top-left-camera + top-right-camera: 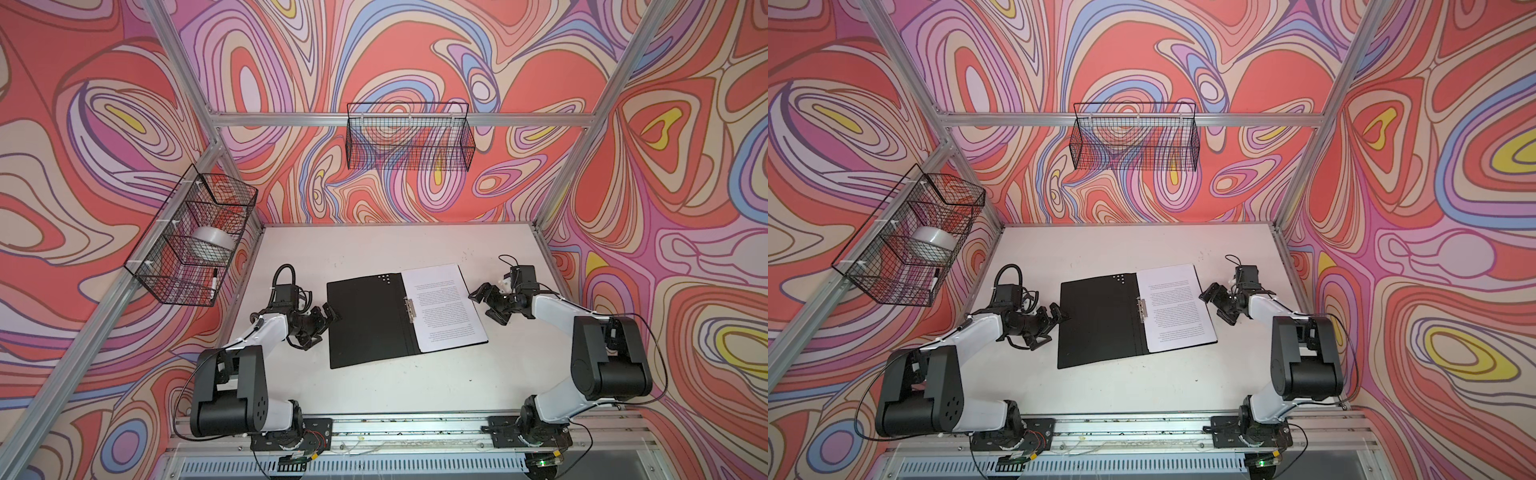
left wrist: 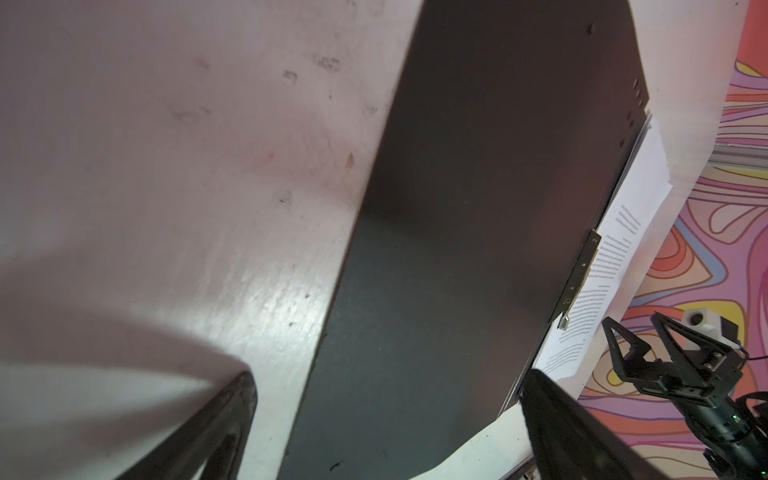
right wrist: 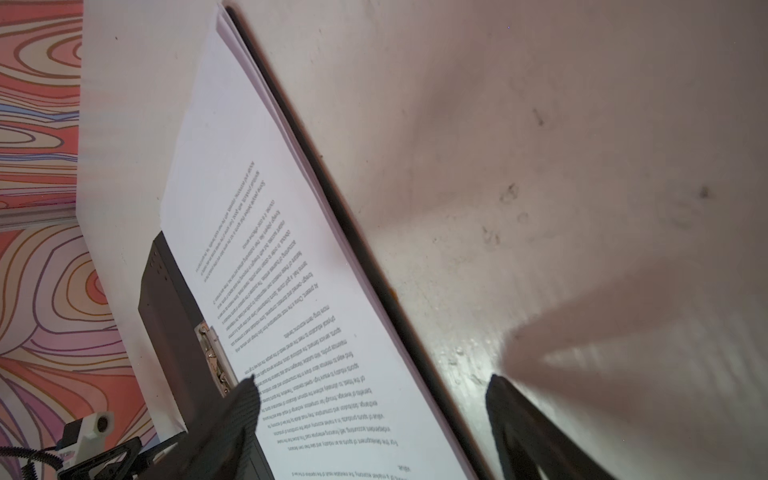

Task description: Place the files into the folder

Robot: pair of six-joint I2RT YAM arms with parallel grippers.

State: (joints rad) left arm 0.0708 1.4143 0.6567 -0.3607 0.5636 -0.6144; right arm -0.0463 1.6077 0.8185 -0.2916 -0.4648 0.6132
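- Left claw (image 1: 322, 328) spread wide, empty, at the folder's (image 1: 365, 324) 9 o'clock edge; right claw (image 1: 486, 305) also open, at 3 o'clock.
- Files (image 1: 442, 307) lie on its 3 o'clock half.
- I'd slide under the bare half, swing it over slowly.
- Count: one folder, one files pile (sheets uncountable), two claws.

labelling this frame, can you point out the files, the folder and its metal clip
files (image 1: 442, 307), in a top view, middle of the top printed sheet.
folder (image 1: 365, 324), in a top view, bare black inside face beside the sheets.
metal clip (image 1: 410, 310), in a top view, middle of the strip at the spine.
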